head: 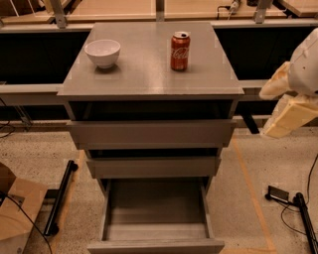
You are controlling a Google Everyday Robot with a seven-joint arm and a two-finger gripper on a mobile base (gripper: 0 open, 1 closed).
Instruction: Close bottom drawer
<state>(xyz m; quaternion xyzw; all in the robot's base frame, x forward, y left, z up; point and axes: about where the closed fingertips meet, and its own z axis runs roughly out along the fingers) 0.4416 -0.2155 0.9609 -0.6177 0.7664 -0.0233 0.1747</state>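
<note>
Bottom drawer [155, 245] stands pulled out at the cabinet foot: matte grey, flat handle-less front, deep rectangular box. Smooth grey counter [149, 74] carries a white bowl [102, 52] and a red can [180, 51]. Cream gripper [290, 116] hangs right of the cabinet, apart; at least partly open, but how far, and whether closing, cannot tell.

Speckled terrazzo floor [30, 149] surrounds the grey drawer cabinet [149, 74]. Left of cabinet: cardboard box [17, 218], black bar [59, 198]. Right of cabinet: orange floor tape [251, 193], the gripper [290, 116]. Behind cabinet: wooden tabletops [114, 9].
</note>
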